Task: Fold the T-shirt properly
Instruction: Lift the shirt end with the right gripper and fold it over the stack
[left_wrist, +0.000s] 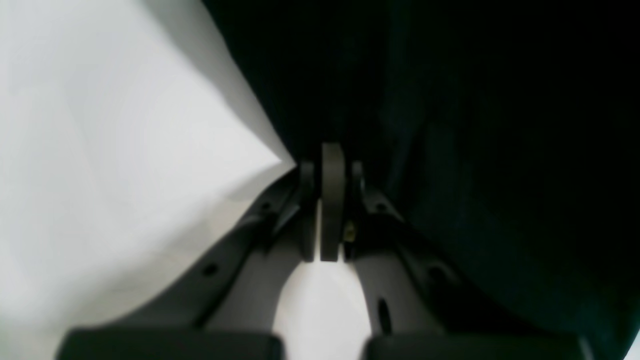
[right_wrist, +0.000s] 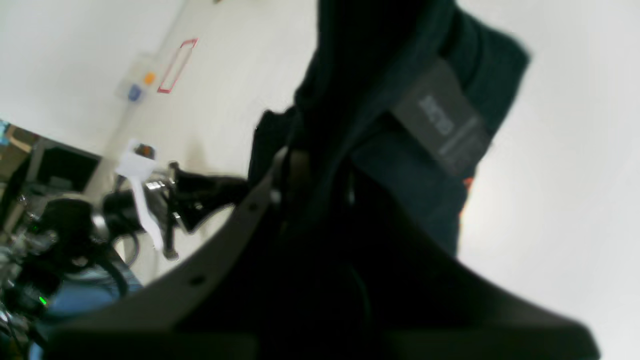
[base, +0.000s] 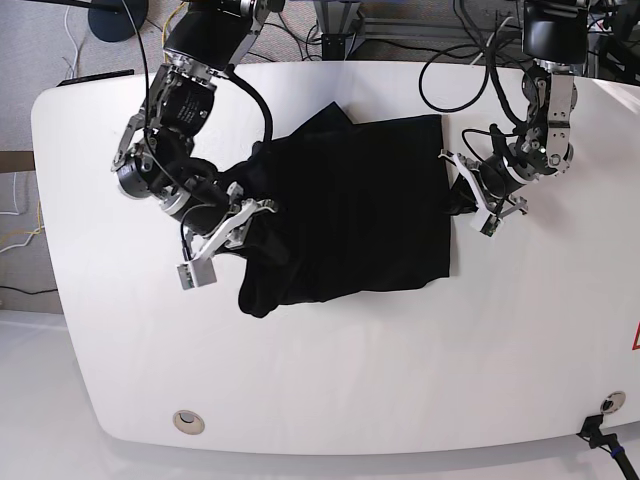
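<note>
The black T-shirt lies plain side up in the middle of the white table, its left part bunched and lifted. My right gripper is shut on that bunched left part. In the right wrist view the cloth hangs from the gripper with a grey neck label and a sliver of orange print showing. My left gripper is at the shirt's right edge. In the left wrist view its fingers are pressed together at the edge of the black cloth, low over the table.
The white table extends wide in front of the shirt. A round grommet sits near the front left edge and a red tape mark at the right edge. Cables lie at the back.
</note>
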